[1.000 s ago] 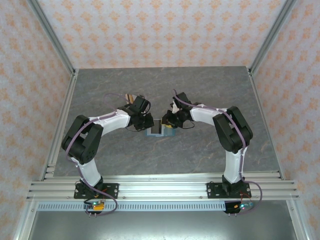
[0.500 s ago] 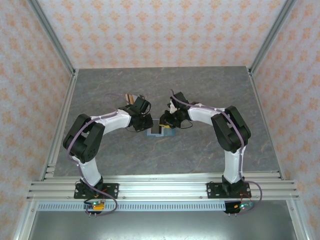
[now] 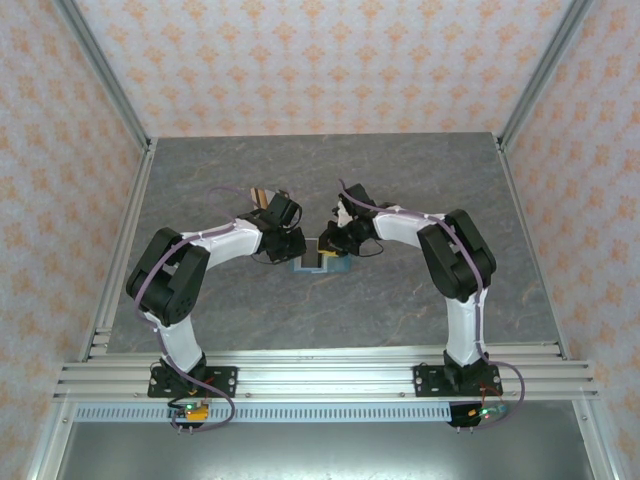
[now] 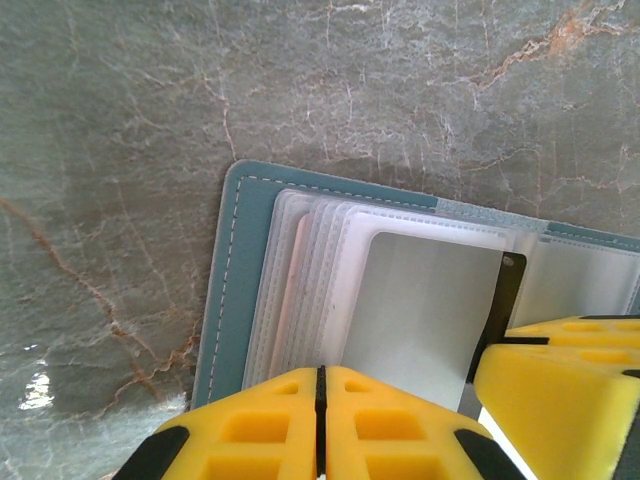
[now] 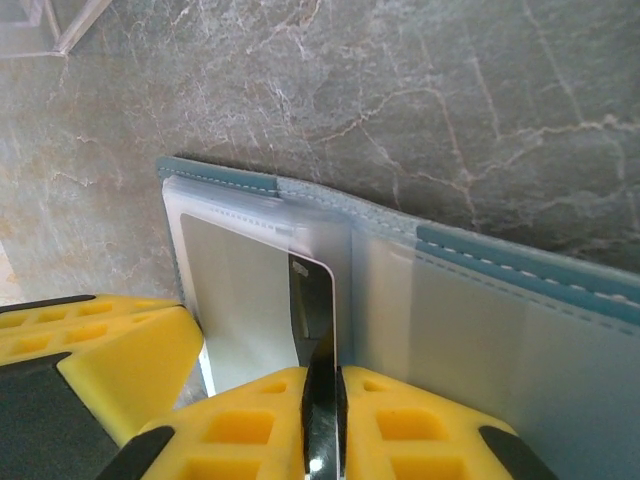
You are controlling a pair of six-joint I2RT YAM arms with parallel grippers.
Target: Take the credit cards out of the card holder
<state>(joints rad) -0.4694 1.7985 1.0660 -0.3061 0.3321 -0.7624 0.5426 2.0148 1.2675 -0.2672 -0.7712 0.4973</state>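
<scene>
Keeps to 2 grips: presses left end effector (image 4: 320,388) fingers together at card holder (image 4: 226,262) edge; pinches black card (image 5: 306,300) edge-on in right end effector (image 5: 322,388), above desk (image 5: 450,80).

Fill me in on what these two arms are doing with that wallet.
Both arms are working on the open teal card holder, which lies flat on the table. The right gripper is closed on the edge of a black card that looks partly tucked in a clear sleeve near the centre crease. The left gripper is shut over the stack of sleeves on the other panel, apparently steadying it. The black card is not yet out.
</scene>
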